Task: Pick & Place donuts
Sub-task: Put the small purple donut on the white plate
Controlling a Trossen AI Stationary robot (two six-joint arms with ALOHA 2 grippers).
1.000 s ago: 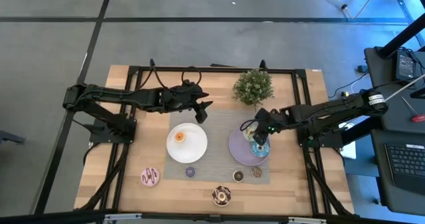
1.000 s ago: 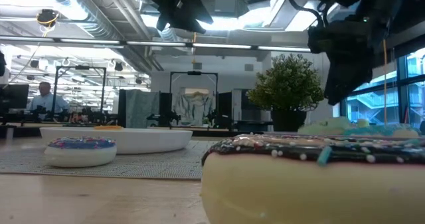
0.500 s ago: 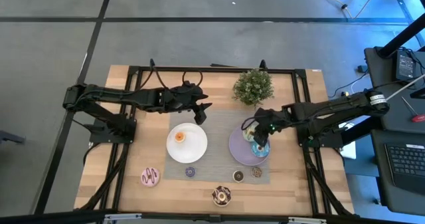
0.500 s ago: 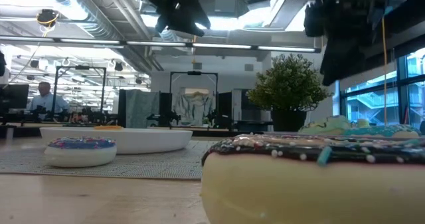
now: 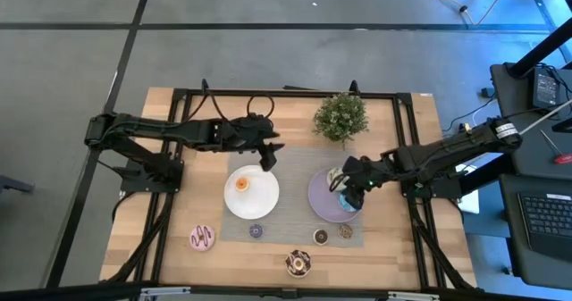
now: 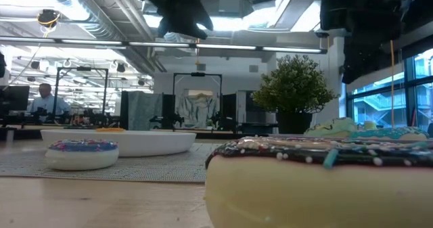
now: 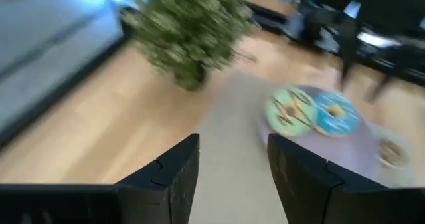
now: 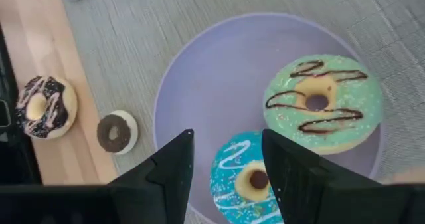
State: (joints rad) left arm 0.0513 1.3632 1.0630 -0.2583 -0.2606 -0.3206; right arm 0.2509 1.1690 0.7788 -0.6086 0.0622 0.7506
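The green-white donut (image 8: 322, 103) and the blue donut (image 8: 255, 177) lie side by side on the lilac plate (image 5: 320, 196). The orange mini (image 5: 241, 184) sits on the white plate (image 5: 251, 192). On the table's near part lie the pink donut (image 5: 202, 238), purple mini (image 5: 256, 231), dark brown mini (image 8: 117, 131), speckled mini (image 5: 345, 231) and chocolate-sprinkled donut (image 8: 45, 106). My right gripper (image 8: 226, 184) hovers open above the blue donut. My left gripper (image 5: 266, 154) hangs open in the air over the white plate's far edge.
A potted plant (image 5: 340, 116) stands at the far edge, behind the lilac plate. A grey mat (image 5: 290, 213) lies under both plates. Bare wood shows at the table's left and right sides. A black frame (image 5: 286, 92) runs around the table.
My right gripper has risen above the lilac plate and its arm has swung a little toward the near edge; both donuts on the plate stay put. My left gripper has shifted slightly above the white plate's far edge.
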